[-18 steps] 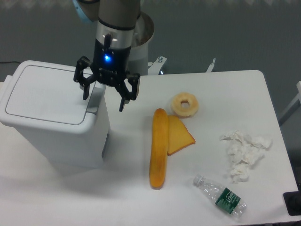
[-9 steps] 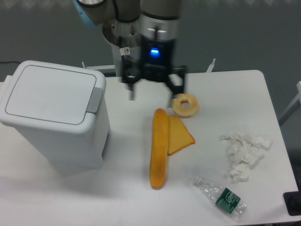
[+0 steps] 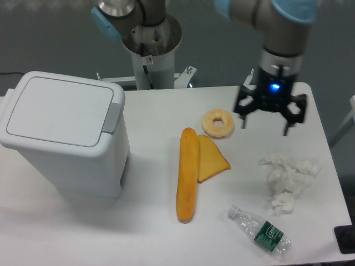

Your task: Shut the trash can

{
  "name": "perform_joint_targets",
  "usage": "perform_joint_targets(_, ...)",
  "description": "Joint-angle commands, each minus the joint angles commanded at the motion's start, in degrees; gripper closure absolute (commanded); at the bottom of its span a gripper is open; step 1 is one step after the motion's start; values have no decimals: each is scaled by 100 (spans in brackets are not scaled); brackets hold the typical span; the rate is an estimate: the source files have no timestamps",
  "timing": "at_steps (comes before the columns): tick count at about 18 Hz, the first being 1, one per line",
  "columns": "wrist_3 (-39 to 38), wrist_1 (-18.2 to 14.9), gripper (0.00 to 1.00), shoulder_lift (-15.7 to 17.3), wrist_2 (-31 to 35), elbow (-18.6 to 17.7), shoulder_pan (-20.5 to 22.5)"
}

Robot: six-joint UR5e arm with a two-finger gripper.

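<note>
Trash can (image 3: 66, 138), a large boxy white plastic bin with rounded corners, is seen standing on the left part of the white table (image 3: 150, 221), its flat lid lying down shut and its grey latch tab (image 3: 112, 117) resting at the right edge of the lid. The black two-finger gripper (image 3: 266, 117) is held above the right side of the table, well apart from the bin, with its fingers spread wide and nothing between them. A pale ring-shaped doughnut (image 3: 218, 123) lies just left of the gripper. A long yellow-orange bread loaf (image 3: 187, 173) touches an orange wedge-shaped slice (image 3: 210, 159). Crumpled white tissue paper (image 3: 287, 180) and a clear plastic bottle with a green label (image 3: 260, 230) lie at the right.
</note>
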Motion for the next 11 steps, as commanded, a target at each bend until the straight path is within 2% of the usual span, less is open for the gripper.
perform_joint_targets(2,394,-17,0,-141,369,114,26)
perform_joint_targets(7,1177,0,0,-466,580,220,114)
perform_joint_targets(11,2125,-52,0,-835,1371,395,150)
